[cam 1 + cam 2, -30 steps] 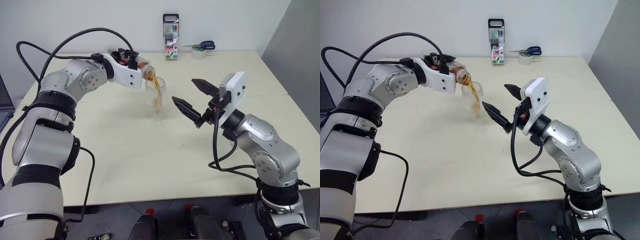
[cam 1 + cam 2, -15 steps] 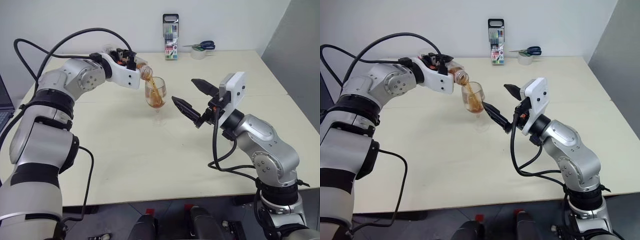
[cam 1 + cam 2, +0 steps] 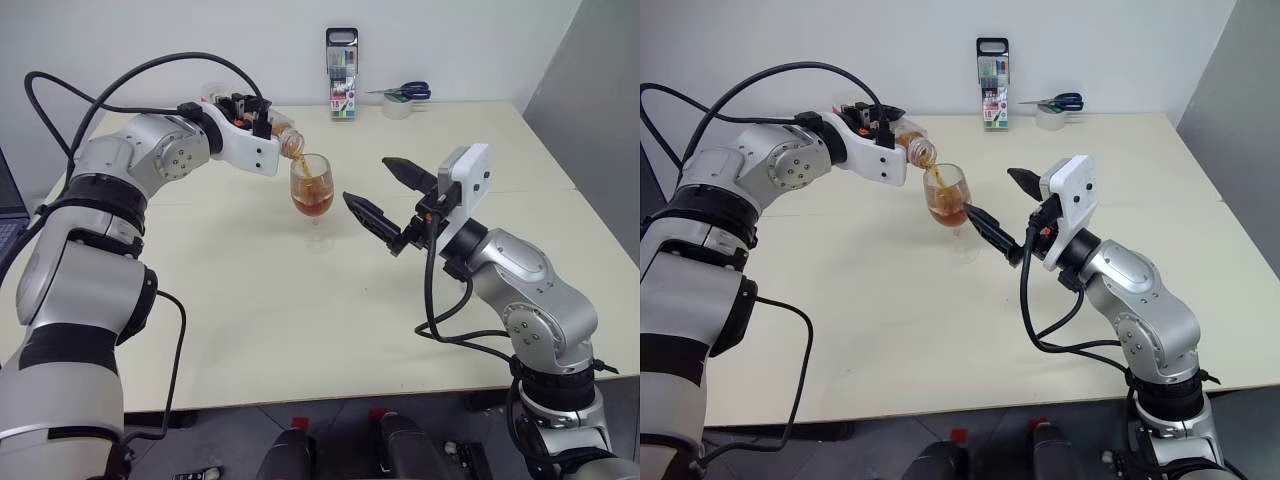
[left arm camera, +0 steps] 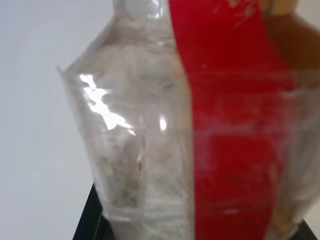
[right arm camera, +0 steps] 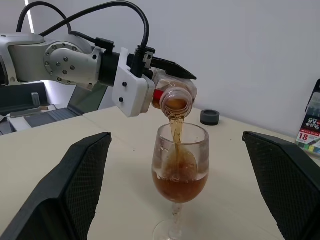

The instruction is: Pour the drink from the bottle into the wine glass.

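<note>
A wide, pale cream bench (image 3: 300, 330) fills the scene, set against a plain white wall (image 3: 150, 40), with a grey panel (image 3: 600, 80) beside its right edge. The bench top is seen from above.

The left gripper (image 3: 262, 118) reaches in from the bench's left side, its 2 black fingers clamped shut on the small clear squarish plastic bottle with a red label strip (image 4: 200, 130). The bottle lies tipped over, long axis close to level, base back in the jaws and open mouth (image 5: 176, 104) pointing toward the bench's right and slightly down. The mouth sits just above the rim of the clear stemmed wine glass (image 3: 312, 190).

A thin stream of reddish-brown amber drink (image 5: 177, 175) falls from the mouth into the glass bowl, which is roughly half full. The glass stands upright on its round foot, left of the bench's centre and toward the far half.

The right gripper (image 3: 384, 192) hangs just to the right of the glass, 2 black fingers spread wide apart and holding nothing, the nearer fingertip close to the bowl but apart from it.

Along the far edge stand a tall black-topped pack of markers (image 3: 342, 88), then blue-handled scissors (image 3: 405, 91) lying on a roll of tape (image 3: 399, 107). A small dark cap (image 5: 209, 117) lies on the bench beyond the glass.
</note>
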Tool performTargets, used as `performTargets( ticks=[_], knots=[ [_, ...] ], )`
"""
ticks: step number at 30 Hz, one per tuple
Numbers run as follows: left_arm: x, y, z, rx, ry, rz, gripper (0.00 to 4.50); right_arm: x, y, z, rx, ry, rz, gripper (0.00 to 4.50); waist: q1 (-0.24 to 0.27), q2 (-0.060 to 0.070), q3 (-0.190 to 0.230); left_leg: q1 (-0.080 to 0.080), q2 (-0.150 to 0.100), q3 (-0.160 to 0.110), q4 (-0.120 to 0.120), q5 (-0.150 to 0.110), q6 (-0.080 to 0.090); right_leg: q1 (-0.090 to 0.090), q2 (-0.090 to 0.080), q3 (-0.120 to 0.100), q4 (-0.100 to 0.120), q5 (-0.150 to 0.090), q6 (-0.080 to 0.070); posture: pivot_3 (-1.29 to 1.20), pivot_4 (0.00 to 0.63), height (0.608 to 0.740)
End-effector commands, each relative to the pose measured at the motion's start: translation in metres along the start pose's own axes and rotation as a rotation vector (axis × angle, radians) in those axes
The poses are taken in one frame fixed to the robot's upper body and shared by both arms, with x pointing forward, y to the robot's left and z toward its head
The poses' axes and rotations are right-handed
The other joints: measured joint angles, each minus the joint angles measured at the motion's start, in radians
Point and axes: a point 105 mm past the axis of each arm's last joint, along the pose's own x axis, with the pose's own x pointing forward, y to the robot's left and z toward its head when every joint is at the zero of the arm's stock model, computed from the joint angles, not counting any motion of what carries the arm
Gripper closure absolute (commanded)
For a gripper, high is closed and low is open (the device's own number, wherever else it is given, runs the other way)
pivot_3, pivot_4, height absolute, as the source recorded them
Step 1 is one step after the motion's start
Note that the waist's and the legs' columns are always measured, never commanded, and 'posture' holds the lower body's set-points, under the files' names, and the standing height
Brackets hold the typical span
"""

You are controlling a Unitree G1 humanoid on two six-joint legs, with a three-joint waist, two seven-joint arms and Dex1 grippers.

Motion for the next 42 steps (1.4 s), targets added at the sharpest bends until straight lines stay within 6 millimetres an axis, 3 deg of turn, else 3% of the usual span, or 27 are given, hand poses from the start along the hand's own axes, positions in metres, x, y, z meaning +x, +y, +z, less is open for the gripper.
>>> performTargets(
  ticks=[1, 10, 21, 25, 31, 33, 37, 40, 42],
  knots=[
    [-0.003, 0.025, -0.004, 0.022, 0.013, 0.073, 2.86, -0.001, 0.003, 0.012, -0.025, -0.043, 0.003, 0.0, 0.0, 0.0, 0.0, 0.0, 0.0, 0.0, 0.0, 0.0, 0.0, 0.0, 0.0, 0.0, 0.0, 0.0, 0.0, 0.0, 0.15, 0.74],
    [-0.001, 0.026, -0.002, -0.025, 0.007, 0.081, 2.86, -0.002, 0.002, 0.013, -0.025, -0.039, -0.005, 0.0, 0.0, 0.0, 0.0, 0.0, 0.0, 0.0, 0.0, 0.0, 0.0, 0.0, 0.0, 0.0, 0.0, 0.0, 0.0, 0.0, 0.15, 0.74],
    [0.001, 0.02, 0.01, -0.358, -0.066, 0.139, 2.86, 0.0, 0.0, 0.014, -0.022, -0.037, -0.005, 0.0, -0.007, 0.0, 0.0, 0.0, 0.001, 0.0, 0.001, 0.0, 0.0, 0.0, 0.0, 0.0, 0.001, 0.0, 0.0, 0.0, 0.15, 0.74],
    [-0.004, 0.02, 0.007, -0.522, -0.077, 0.184, 2.86, 0.002, 0.001, 0.018, -0.023, -0.044, 0.014, 0.0, -0.01, 0.0, 0.0, 0.0, 0.001, -0.001, 0.001, 0.0, 0.0, 0.0, -0.001, 0.0, 0.001, 0.0, 0.0, 0.0, 0.15, 0.74],
    [-0.022, 0.023, -0.011, -0.905, -0.004, 0.377, 2.86, 0.001, 0.007, 0.026, -0.014, -0.057, 0.093, 0.0, -0.016, 0.0, -0.001, 0.0, 0.002, -0.002, 0.002, 0.0, 0.0, 0.0, -0.002, 0.0, 0.001, 0.0, 0.0, 0.0, 0.15, 0.74],
    [-0.03, 0.014, -0.019, -1.011, 0.053, 0.422, 2.86, -0.002, 0.014, 0.026, -0.009, -0.046, 0.147, 0.0, -0.02, 0.0, -0.001, 0.0, 0.003, -0.002, 0.002, 0.0, 0.0, 0.0, -0.002, 0.001, 0.002, 0.0, 0.0, 0.0, 0.15, 0.74],
    [-0.055, -0.03, -0.036, -1.359, 0.229, 0.518, 2.86, -0.026, 0.029, 0.007, 0.004, 0.038, 0.278, 0.0, -0.022, -0.001, -0.003, 0.0, 0.003, -0.002, 0.002, 0.0, 0.0, 0.0, -0.003, 0.001, 0.001, 0.0, 0.0, 0.0, 0.15, 0.74],
    [-0.072, -0.061, -0.037, -1.525, 0.313, 0.547, 2.86, -0.05, 0.035, -0.019, -0.077, 0.097, 0.333, 0.0, -0.02, -0.002, -0.004, 0.0, 0.003, -0.002, 0.002, 0.0, 0.0, 0.001, -0.003, 0.0, 0.001, 0.0, 0.0, 0.0, 0.15, 0.74],
    [-0.077, -0.076, -0.032, -1.6, 0.322, 0.543, 2.86, -0.059, 0.038, -0.027, -0.08, 0.099, 0.348, 0.0, -0.015, -0.002, -0.004, 0.0, 0.003, -0.002, 0.004, 0.0, 0.0, 0.001, -0.003, 0.0, 0.002, 0.0, 0.0, 0.0, 0.15, 0.74]
  ],
)
